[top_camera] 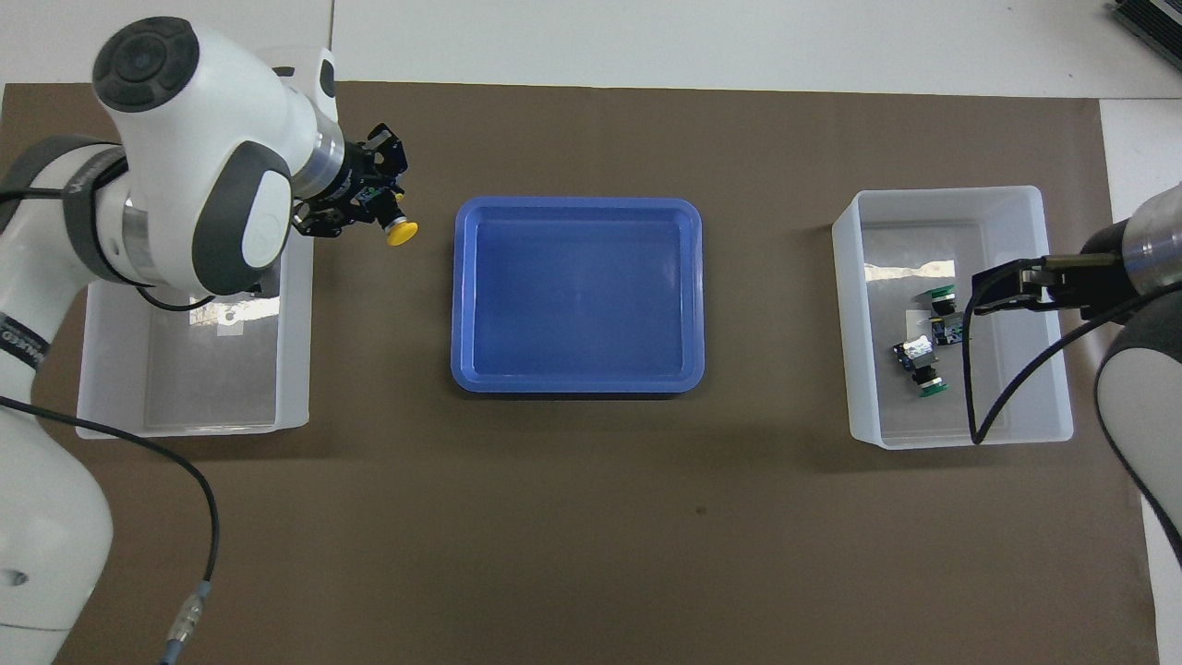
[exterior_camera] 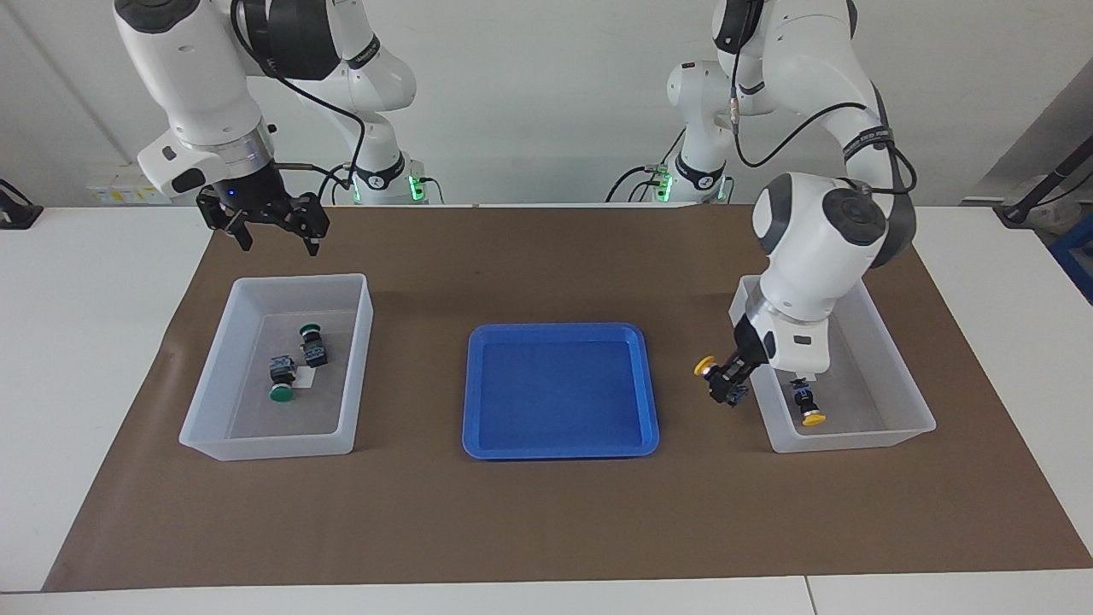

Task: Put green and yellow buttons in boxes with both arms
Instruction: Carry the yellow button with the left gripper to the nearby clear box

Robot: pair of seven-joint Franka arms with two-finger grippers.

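Observation:
My left gripper (exterior_camera: 727, 386) (top_camera: 377, 205) is shut on a yellow button (exterior_camera: 705, 368) (top_camera: 400, 233) and holds it in the air over the brown mat, between the blue tray (exterior_camera: 559, 446) and the box (exterior_camera: 854, 441) (top_camera: 175, 427) at the left arm's end. A second yellow button (exterior_camera: 809, 410) lies in that box; in the overhead view the arm hides it. Two green buttons (exterior_camera: 311, 338) (exterior_camera: 281, 383) (top_camera: 941, 299) (top_camera: 924, 371) lie in the other box (exterior_camera: 265, 448) (top_camera: 951, 194). My right gripper (exterior_camera: 279, 243) (top_camera: 1002, 282) hangs open and empty, high over that box.
The shallow blue tray (top_camera: 577, 386) sits mid-mat between the two boxes with nothing in it. A brown mat (exterior_camera: 546, 521) covers the white table. The left arm's elbow (exterior_camera: 832, 226) stands over the box at its end.

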